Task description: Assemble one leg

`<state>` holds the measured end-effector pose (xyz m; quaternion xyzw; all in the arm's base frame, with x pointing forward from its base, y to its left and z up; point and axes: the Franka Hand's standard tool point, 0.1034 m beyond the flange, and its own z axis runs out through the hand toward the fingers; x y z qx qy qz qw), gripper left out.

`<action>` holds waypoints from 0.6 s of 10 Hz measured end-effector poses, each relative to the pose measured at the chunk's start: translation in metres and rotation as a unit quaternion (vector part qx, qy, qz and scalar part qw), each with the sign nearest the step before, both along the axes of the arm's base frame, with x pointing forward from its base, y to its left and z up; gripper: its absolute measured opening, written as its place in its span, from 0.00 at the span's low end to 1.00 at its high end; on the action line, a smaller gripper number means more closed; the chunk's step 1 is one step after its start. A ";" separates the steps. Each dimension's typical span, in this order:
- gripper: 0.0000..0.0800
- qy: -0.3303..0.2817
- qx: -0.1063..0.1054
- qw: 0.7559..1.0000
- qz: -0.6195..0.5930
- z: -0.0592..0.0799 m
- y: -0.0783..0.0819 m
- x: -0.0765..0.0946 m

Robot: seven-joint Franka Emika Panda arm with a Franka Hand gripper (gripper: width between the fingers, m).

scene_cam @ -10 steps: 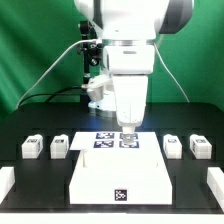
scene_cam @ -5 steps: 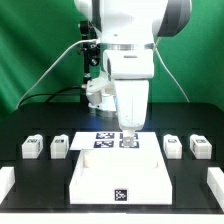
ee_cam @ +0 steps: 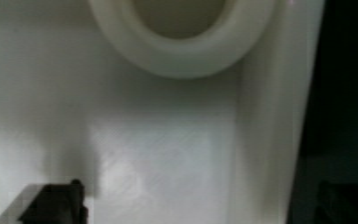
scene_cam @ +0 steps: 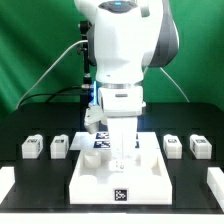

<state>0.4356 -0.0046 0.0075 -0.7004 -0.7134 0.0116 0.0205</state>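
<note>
Legs are being left in pairs on the table beside the white panel, two off either side, while the gripper is being held low over that panel's middle, likely to handle it first; the jaws are wide open.

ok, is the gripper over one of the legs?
No: the gripper is low over the white panel, with two legs off to the exterior view's left and two to its right.
</note>
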 end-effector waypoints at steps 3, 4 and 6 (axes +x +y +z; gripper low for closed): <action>0.70 0.001 0.000 1.000 -0.001 0.000 -0.001 -0.001; 0.45 0.001 0.000 1.000 -0.001 0.000 -0.001 -0.001; 0.25 0.001 0.000 1.000 -0.001 -0.001 -0.001 -0.001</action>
